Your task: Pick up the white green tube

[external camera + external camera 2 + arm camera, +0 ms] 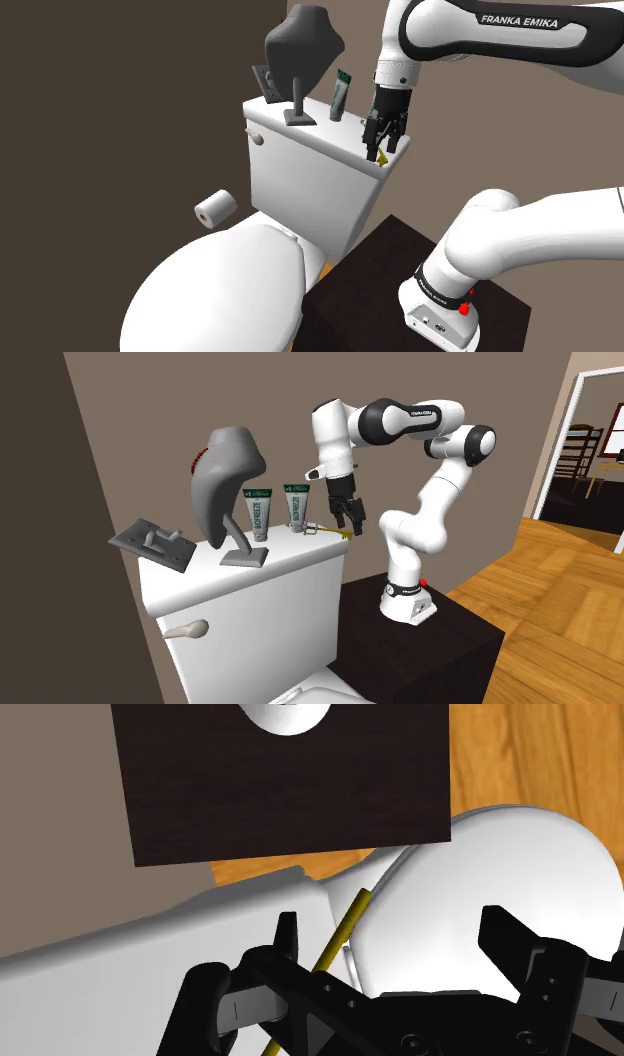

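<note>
Two white tubes with green print stand upright on the white toilet tank lid (290, 552): one tube (259, 513) next to a dark bust-shaped thing, the other tube (296, 507) closer to my gripper. In the shoulder view one tube (341, 95) stands just left of the hand. My black gripper (351, 527) (383, 148) hangs open over the end of the lid, beside the tubes and touching neither. A thin yellow rod-like thing (346, 932) (331, 531) lies on the lid under the open gripper (395, 944).
A dark grey bust-shaped thing on a foot (300, 50) and a flat grey plate (155, 542) share the lid. Below are the toilet's closed cover (220, 290), a paper roll (215, 207) and my dark stand (400, 290). A brown wall stands behind the tank.
</note>
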Action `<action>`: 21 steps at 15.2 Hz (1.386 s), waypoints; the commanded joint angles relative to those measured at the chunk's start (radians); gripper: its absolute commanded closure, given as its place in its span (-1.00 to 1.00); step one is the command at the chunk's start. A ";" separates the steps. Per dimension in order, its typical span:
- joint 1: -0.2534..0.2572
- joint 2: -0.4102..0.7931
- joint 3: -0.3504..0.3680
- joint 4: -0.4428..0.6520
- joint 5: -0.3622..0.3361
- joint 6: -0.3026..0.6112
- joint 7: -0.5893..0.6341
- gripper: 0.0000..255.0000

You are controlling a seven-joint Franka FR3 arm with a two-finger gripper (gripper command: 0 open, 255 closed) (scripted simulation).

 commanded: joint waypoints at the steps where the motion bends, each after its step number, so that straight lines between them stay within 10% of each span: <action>1: 0.000 0.000 0.000 0.000 0.000 0.000 0.000 -1.00; 21: -0.152 0.388 0.060 0.460 -0.174 0.350 0.289 -1.00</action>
